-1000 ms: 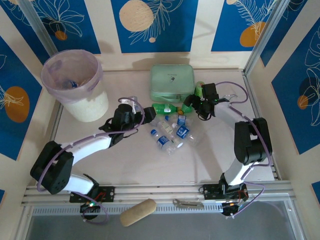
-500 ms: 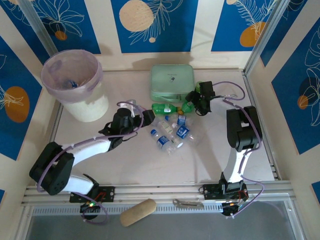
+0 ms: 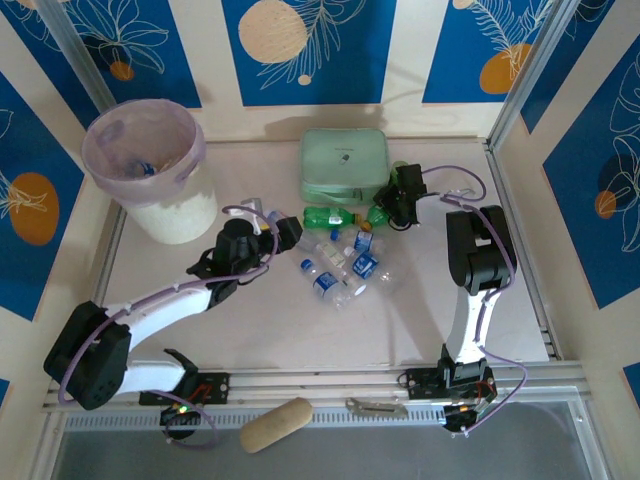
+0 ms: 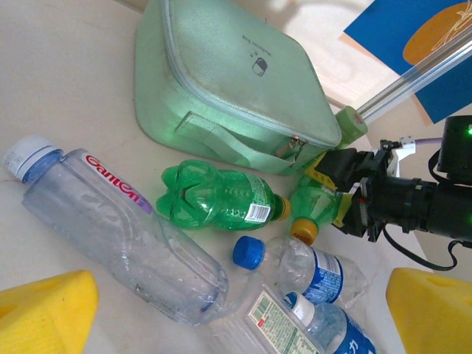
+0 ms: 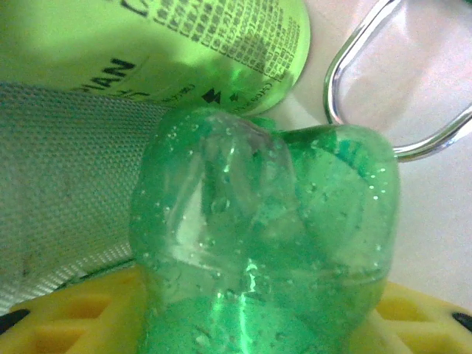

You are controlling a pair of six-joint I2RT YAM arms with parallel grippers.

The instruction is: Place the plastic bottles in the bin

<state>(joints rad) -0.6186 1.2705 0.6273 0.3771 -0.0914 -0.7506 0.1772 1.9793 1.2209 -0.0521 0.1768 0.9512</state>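
1. Top: the right gripper (image 3: 388, 207) is pinching a green bottle (image 3: 377, 213) beside the mint case (image 3: 343, 163); plastic bottles (image 3: 340, 268) are lying mid-table, the bin (image 3: 180, 215) standing far left.
2. Left wrist: the left gripper (image 4: 236, 313) is hanging spread above them.
3. Right wrist: yellow pads (image 5: 63, 313) are squeezing that green bottle.

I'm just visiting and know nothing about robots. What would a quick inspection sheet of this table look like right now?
Surface: pale table, no spills seen.
Job's things: plastic bottles heaped mid-table; lined bin at far left.
Clutter: mint-green zip case behind the heap; tan oblong thing on the near ledge.
Grippers: left gripper open beside the heap; right gripper shut on a green bottle.
Cables: lilac cables run along both arms.
Surroundings: blue-and-cream patterned walls.
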